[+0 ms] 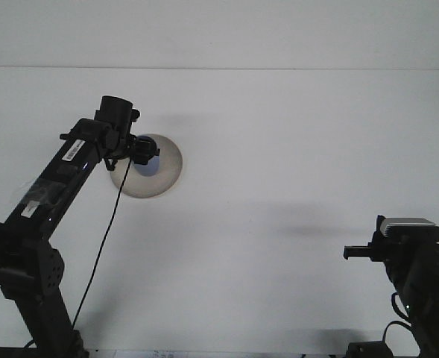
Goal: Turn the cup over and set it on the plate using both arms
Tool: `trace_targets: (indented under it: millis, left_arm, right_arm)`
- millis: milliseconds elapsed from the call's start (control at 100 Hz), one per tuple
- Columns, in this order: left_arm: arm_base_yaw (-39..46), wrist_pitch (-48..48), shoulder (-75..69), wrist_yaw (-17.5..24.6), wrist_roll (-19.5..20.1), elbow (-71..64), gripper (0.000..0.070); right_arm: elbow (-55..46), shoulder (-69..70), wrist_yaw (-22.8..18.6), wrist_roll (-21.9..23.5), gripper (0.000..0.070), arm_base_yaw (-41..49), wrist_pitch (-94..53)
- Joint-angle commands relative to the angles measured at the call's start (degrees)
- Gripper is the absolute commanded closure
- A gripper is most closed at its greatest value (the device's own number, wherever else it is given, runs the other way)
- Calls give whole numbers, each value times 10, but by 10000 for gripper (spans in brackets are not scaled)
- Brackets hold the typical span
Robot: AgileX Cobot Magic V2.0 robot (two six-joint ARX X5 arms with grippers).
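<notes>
A round beige plate lies on the white table at upper left. Over its middle my left gripper is shut on a blue cup. The cup sits low against the plate, partly hidden by the dark fingers, and I cannot tell whether it touches the plate. My right gripper hangs at the lower right, pointing left, far from the plate, with nothing visibly in it.
The left arm slants up from the lower left corner, and its black cable droops over the table. The right arm's body fills the lower right corner. The table's far edge meets a white wall.
</notes>
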Motion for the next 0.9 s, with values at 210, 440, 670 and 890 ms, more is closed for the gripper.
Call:
trace_targets:
  millis: [210, 440, 670, 890]
  left_arm:
    - [2, 0, -17, 1, -21, 67, 306]
    - [2, 15, -117, 0, -35, 66, 306]
    - [-10, 45, -256, 0, -50, -30, 306]
    - [-21, 146, -418, 0, -81, -247, 306]
  right_arm:
    - [5, 3, 0, 2, 693, 0, 5]
    - [5, 3, 0, 2, 693, 0, 6]
    - [5, 3, 0, 2, 693, 0, 6]
    - [5, 3, 1, 2, 693, 0, 8]
